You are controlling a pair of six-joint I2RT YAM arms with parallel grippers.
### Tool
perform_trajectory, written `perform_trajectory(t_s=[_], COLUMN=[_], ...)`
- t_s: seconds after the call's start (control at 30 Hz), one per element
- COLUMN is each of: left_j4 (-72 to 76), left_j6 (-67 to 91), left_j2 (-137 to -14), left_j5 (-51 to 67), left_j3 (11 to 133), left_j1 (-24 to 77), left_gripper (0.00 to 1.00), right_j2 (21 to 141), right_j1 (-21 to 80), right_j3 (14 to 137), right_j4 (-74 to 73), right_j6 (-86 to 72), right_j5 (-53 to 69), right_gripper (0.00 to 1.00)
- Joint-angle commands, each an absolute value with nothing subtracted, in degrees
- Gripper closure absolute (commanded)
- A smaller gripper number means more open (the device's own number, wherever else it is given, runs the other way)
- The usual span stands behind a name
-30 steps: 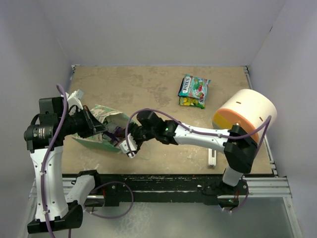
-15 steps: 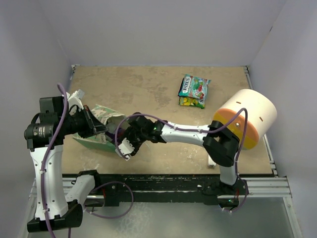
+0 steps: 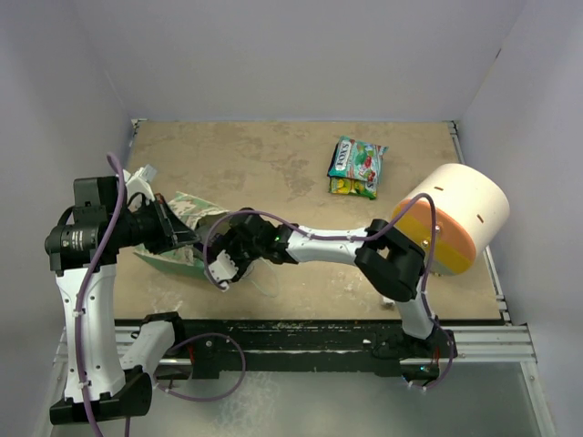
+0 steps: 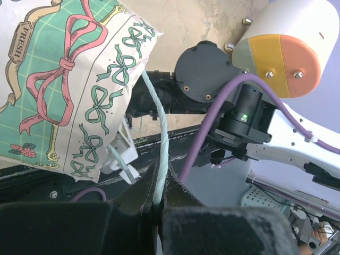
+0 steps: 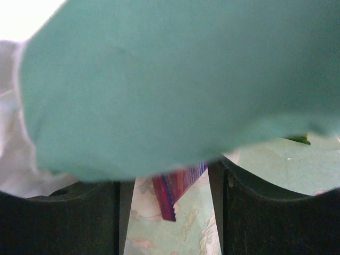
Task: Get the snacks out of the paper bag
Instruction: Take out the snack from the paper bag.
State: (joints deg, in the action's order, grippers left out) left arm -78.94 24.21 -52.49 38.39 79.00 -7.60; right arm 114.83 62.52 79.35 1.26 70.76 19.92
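- See the left gripper (image 4: 159,204) clamped shut on the paper bag (image 4: 79,90) by its string handle (image 4: 162,143).
- The right gripper (image 3: 222,269) is right at the bag's mouth, jaws apart.
- A magenta packet (image 5: 172,194) sits between its fingers, unpinched.
- Other snack packets (image 3: 357,167) lie stacked far back on the table (image 3: 273,164), well apart from both grippers.

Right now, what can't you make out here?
- Contents of the paper bag: in the top view the right arm's wrist covers its mouth.
- Right wrist view: a blurred teal surface fills most of it. Only a corner of a magenta packet shows between the open fingers of the right gripper; contact unclear.
- Stacked packets, top view: the green top one hides how many lie beneath.
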Motion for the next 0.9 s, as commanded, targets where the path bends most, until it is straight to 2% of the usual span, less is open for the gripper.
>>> perform_trajectory(t_s=[0.0, 0.13, 0.23, 0.3, 0.47, 0.5, 0.87], left_j4=[-79.29, -80.03, -80.53, -80.76, -80.96, -80.87, -79.3], left_j6=[22.35, 21.76, 21.32, 21.17, 21.29, 21.38, 23.51], left_j2=[-52.75, -53.16, -53.33, -53.37, -53.08, -53.07, -52.01], left_j5=[40.03, 40.07, 39.93, 39.75, 39.0, 38.78, 35.26], left_j3=[81.75, 82.63, 83.08, 83.29, 83.54, 83.48, 83.11], left_j1=[-7.65, -7.6, -7.65, -7.65, -7.69, -7.67, -7.65], left_gripper=[1.0, 1.0, 1.0, 1.0, 1.0, 1.0, 1.0], right_j2=[116.69, 119.09, 120.21, 120.04, 117.12, 116.43, 105.49], right_j1=[62.69, 62.67, 62.67, 62.66, 62.6, 62.59, 62.66], right_j3=[82.24, 84.27, 85.26, 85.3, 83.9, 83.6, 76.68], right_j4=[9.17, 12.63, 14.07, 15.06, 17.89, 17.78, 16.61], right_j6=[68.59, 68.08, 67.22, 66.75, 62.87, 62.78, 59.03], right_j5=[17.55, 16.15, 16.99, 17.12, 18.72, 18.9, 20.02], right_gripper=[0.42, 0.44, 0.51, 0.6, 0.97, 1.0, 1.0])
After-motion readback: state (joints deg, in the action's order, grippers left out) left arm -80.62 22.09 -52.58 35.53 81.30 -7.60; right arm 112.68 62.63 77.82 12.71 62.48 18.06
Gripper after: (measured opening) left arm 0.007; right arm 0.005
